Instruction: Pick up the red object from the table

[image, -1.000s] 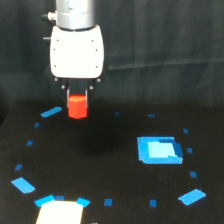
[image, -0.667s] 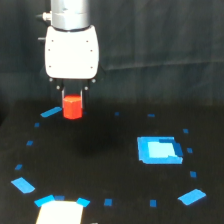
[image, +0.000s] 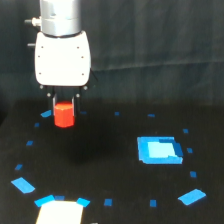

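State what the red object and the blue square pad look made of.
Red object: probably plastic or painted wood; even orange-red colour, matte, blurred. Blue square pad: likely strips of blue tape; flat, lighter centre, no gloss. Neither is certain.

You've got the red object (image: 64, 114) between the gripper (image: 64, 102) fingers, above the table (image: 110, 165), at the exterior view's left; square pad (image: 158, 150) well right.

Matt black table (image: 115, 150), glossy white plastic hand (image: 64, 107), smooth red object (image: 64, 114).
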Available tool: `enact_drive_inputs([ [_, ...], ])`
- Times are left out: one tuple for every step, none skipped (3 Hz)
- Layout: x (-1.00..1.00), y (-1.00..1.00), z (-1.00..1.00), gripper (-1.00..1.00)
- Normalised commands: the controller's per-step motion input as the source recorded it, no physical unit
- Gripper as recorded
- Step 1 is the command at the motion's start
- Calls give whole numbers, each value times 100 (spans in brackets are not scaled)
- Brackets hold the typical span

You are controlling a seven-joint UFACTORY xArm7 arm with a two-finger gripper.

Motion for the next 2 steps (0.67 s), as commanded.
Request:
enact_drive_inputs([
  [32, 39, 46, -100],
  [8, 12, 7, -100],
])
